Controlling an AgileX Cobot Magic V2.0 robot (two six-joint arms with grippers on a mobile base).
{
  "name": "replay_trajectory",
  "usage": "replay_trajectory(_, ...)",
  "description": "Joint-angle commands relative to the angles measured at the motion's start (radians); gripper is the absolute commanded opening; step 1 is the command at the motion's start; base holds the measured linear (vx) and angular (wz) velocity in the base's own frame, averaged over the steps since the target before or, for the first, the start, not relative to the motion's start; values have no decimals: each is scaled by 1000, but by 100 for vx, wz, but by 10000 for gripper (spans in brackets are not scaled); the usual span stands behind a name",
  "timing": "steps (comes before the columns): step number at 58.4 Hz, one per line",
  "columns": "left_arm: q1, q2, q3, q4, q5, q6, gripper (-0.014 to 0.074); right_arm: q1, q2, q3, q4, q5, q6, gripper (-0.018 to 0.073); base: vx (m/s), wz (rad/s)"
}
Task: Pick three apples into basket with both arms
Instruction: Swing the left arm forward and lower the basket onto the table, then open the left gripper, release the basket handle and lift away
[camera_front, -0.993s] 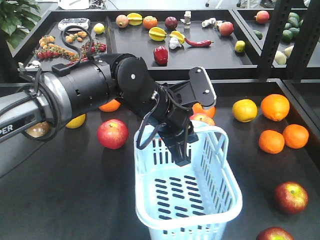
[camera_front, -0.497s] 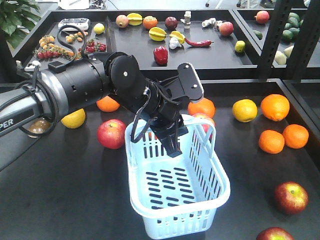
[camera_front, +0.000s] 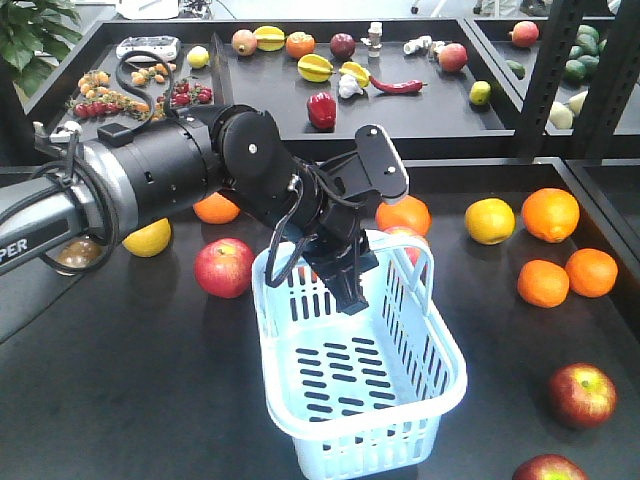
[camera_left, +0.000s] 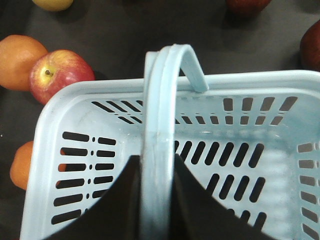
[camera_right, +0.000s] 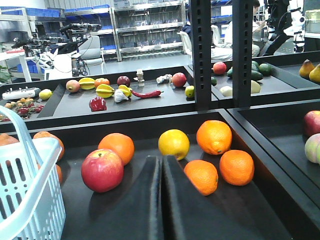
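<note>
Since a second ago the left arm has carried the basket (camera_front: 370, 445) toward the red apple (camera_front: 224, 267); in the last half second it hardly shifted. The left tool (camera_left: 156, 172) pinches the handle (camera_left: 160, 100) at its middle. The basket is standing on the desk (camera_front: 120, 380) and empty. The right tool (camera_right: 161, 170) is pressed together and holds nothing. An apple looks firm, smooth and ready to roll, so I would take it across its widest part. The basket seems to be light, thin plastic.
</note>
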Motion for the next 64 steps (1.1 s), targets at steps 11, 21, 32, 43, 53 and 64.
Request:
replay_trajectory(11, 4, -60, -40, -26, -53, -33, 250, -3, -12, 13, -8, -74, -8, -5, 0, 0)
replay_trajectory(21, 4, -60, -40, 0, -56, -73, 354, -3, -12, 13, -8, -74, -8, -5, 0, 0)
replay_trajectory(32, 4, -74, -40, 35, -53, -149, 367, -3, -12, 13, -8, -74, -8, -5, 0, 0)
replay_trajectory(43, 4, -134, -40, 31, -42, -204, 367, -3, -12, 13, -8, -74, -8, -5, 0, 0)
replay_trajectory(53, 4, -235, -40, 32, 90, -272, 349, -3, -12, 13, -8, -74, -8, -5, 0, 0)
replay_trajectory(64, 2, -339, -39, -11, 382, -373, 232, -3, -12, 13, -8, -74, -8, -5, 0, 0)
